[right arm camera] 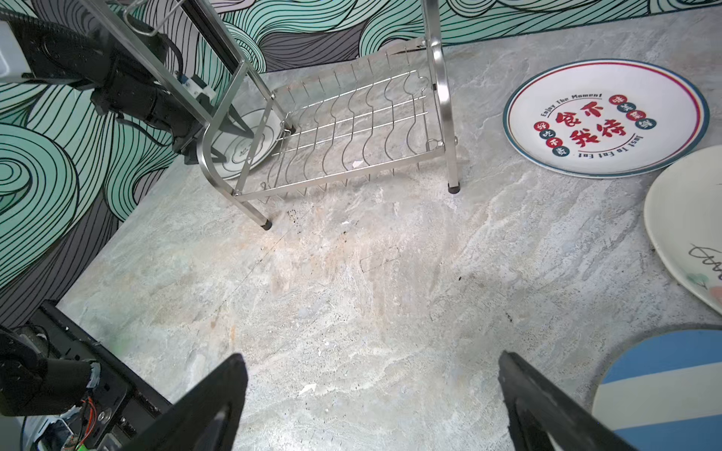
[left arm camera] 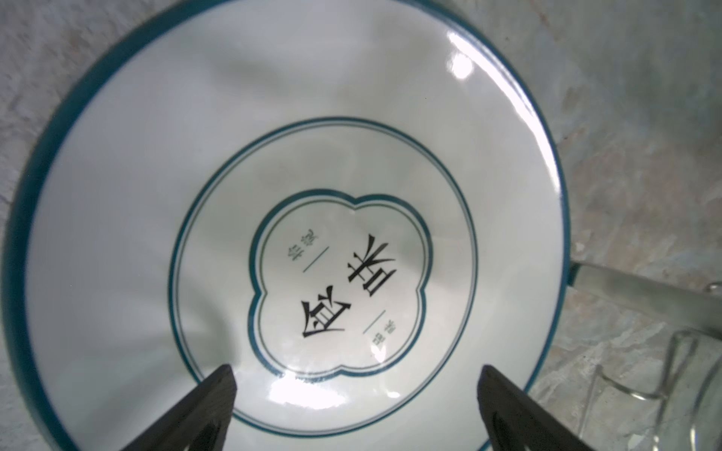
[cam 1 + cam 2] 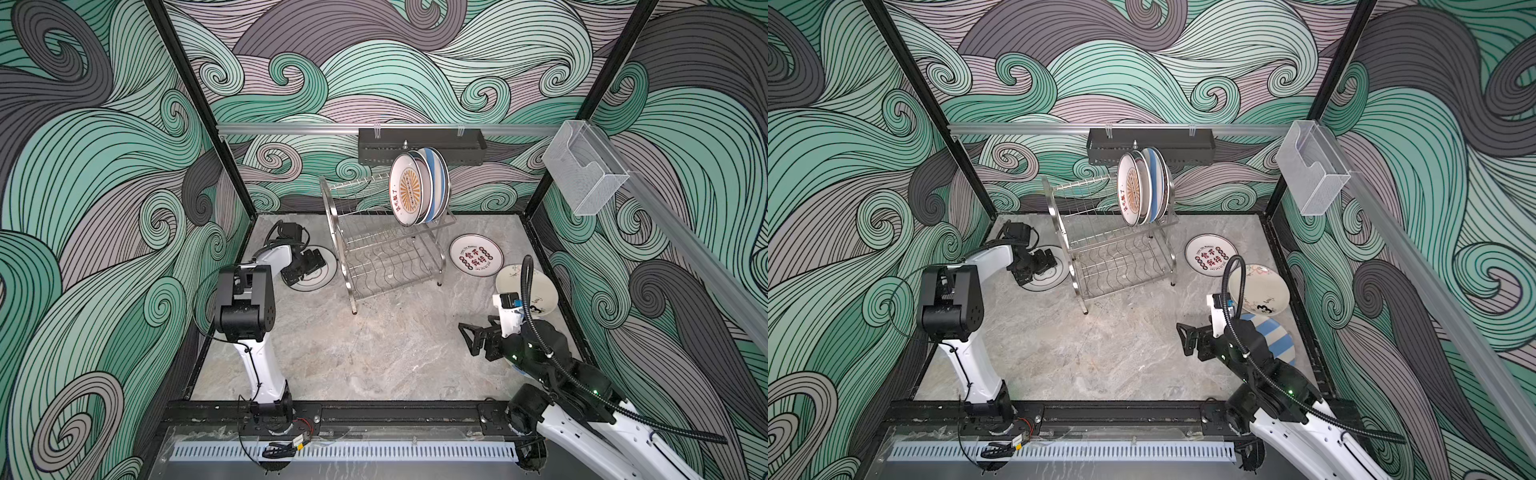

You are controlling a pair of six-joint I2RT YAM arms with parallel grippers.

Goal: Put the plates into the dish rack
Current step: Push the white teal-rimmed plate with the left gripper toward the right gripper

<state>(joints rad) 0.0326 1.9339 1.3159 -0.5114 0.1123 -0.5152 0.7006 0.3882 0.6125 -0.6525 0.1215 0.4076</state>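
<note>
Now – left gripper (image 2: 355,375) jaws wide, empty, over teal-rimmed plate (image 2: 136,195) flat on tabletop (image 3: 353,357) left of dish rack (image 3: 386,266). Right gripper (image 1: 371,363) jaws wide, empty – above bare tabletop. Several plates (image 3: 409,191) upright in top tier.

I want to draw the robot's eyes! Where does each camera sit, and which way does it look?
Both top views: high above the front edge, looking down on the table and dish rack; left arm and right arm show.
Left wrist: on the left arm, looking down at the teal-rimmed plate; only the open left tool shows.
Right wrist: on the right arm, looking across the table at the dish rack; the open right tool and left arm show.
Shared: right wrist and top views both show the red-lettered plate.
</note>
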